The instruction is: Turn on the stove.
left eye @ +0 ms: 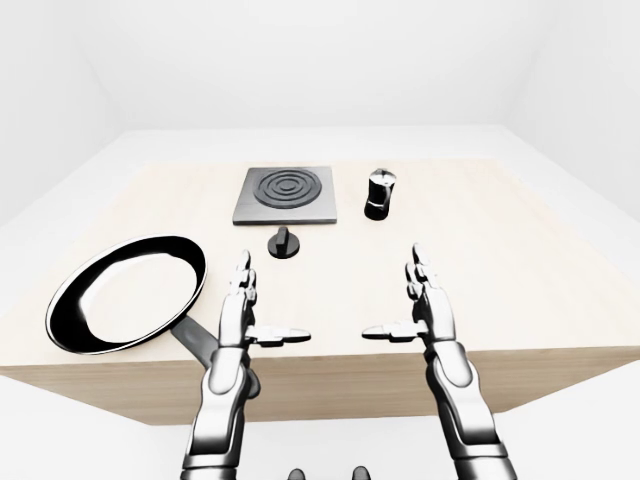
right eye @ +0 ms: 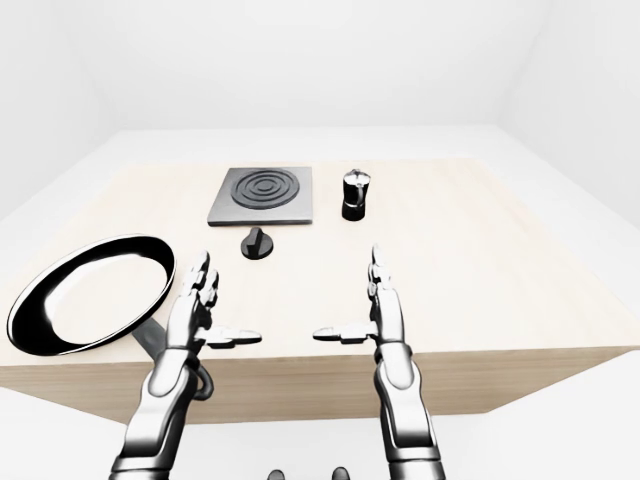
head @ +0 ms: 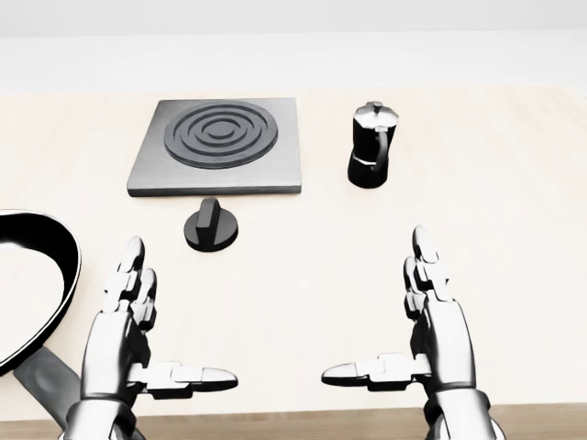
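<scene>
A dark grey square stove plate (head: 217, 147) with ringed burner lies on the wooden table (head: 514, 183), upper middle of the head view. Just below it sits its black round knob (head: 211, 226) with a raised bar. My left hand (head: 138, 321) hovers open below and left of the knob, fingers straight, thumb pointing right. My right hand (head: 417, 316) is open too, lower right of the knob, thumb pointing left. Neither hand touches anything.
A black and silver moka pot (head: 371, 145) stands right of the stove. A black frying pan (left eye: 125, 292) with a pale inside lies at the left, its handle (left eye: 205, 350) reaching past the table's near edge beside my left forearm.
</scene>
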You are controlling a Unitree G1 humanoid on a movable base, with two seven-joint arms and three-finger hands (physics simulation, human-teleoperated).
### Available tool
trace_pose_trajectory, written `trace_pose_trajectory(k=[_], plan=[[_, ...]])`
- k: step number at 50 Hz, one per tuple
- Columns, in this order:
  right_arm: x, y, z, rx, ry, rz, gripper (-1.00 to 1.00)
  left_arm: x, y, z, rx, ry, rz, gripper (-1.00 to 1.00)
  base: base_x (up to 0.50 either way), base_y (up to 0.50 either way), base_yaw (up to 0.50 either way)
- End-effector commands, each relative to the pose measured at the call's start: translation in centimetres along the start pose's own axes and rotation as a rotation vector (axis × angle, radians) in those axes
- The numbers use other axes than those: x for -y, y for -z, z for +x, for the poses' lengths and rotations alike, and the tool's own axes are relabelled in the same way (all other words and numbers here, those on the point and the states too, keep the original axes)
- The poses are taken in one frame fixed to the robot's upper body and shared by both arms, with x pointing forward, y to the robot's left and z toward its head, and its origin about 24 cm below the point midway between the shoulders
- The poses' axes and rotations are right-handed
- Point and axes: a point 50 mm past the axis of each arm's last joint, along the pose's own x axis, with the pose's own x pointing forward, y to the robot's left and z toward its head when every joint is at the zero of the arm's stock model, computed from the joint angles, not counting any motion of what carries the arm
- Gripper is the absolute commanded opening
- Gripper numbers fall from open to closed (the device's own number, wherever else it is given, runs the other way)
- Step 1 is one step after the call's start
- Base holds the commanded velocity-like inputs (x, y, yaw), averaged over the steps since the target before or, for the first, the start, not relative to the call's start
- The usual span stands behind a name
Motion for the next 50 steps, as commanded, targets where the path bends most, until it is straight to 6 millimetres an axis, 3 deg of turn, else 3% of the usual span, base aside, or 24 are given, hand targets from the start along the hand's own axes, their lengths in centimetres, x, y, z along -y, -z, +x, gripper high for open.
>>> trace_pose_trajectory(k=[1, 28, 50], plan=[[0.36, -0.41, -0.41, 0.050, -0.010, -0.035, 1.00, -0.40, 0.08, -0.26, -0.005, 0.010, -0.004, 1.00, 0.00, 0.00, 0.00], [0.24, 0.33, -0.33, 0.021, -0.017, -0.040, 1.00, -0.33, 0.68, -0.07, -0.034, 0.023, -0.025, 1.00, 0.00, 0.00, 0.00], [0.23, 0.39, -0.32, 0.018, -0.018, -0.040, 1.00, -0.32, 0.59, -0.10, -0.032, 0.024, -0.023, 1.00, 0.26, 0.00, 0.00]])
